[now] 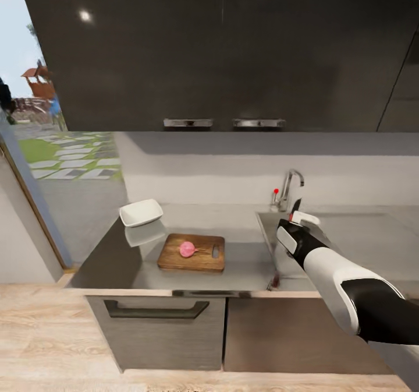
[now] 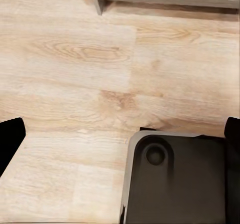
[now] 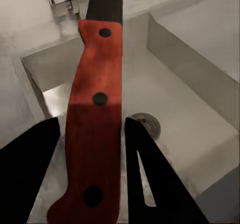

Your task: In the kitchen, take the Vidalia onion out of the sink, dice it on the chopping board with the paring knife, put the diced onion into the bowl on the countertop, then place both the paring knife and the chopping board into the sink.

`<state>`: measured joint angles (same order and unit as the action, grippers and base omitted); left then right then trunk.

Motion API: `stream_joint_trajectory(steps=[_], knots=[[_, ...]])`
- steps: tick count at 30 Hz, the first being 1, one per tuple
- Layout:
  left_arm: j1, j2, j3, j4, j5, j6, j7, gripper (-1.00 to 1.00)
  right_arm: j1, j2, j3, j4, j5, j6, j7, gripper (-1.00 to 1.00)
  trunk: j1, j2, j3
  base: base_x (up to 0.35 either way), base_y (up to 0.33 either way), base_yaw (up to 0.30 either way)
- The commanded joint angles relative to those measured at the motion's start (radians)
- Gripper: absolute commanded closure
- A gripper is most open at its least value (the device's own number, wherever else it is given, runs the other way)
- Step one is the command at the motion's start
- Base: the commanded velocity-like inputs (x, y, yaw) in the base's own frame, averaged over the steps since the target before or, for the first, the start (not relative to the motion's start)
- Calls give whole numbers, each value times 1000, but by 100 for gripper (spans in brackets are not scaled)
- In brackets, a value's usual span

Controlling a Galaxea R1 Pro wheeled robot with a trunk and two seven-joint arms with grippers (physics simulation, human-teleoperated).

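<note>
One pinkish Vidalia onion lay whole on the brown chopping board, which rested on the grey tabletop near a white bowl. To the board's right, the robot's right pincer hung over the sink, below the chrome tap, clenched on the paring knife, whose reddish riveted handle stood between the dark fingers above the round drain. The left pincer's state could not be told; its wrist view looked down on a wooden floor.
</note>
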<state>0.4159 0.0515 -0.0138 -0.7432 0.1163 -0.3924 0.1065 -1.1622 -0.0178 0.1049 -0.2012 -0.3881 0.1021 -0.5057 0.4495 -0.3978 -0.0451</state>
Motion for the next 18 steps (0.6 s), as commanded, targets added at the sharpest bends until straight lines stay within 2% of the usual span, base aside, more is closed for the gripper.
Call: stream_joint_trajectory(steps=[1,10,15,18], knots=[[0,1,-3,-1,9,-2,1,-100,-1,-1,9,-2,-2,11,-6,100,1,-2,-1,-103,241,223],[0,1,-3,0,9,-2,1,-100,-1,-1,8,-3,-2,11,-5,100,1,-2,8,-83,243,206],[0,1,-3,3,10,-2,1,-100,-1,-1,9,-2,-1,10,1,100,1,-2,9,-80,243,32],[0,1,-3,10,9,-2,1,-100,-1,-1,10,-3,0,8,35,100,1,-2,9,-80,244,5]])
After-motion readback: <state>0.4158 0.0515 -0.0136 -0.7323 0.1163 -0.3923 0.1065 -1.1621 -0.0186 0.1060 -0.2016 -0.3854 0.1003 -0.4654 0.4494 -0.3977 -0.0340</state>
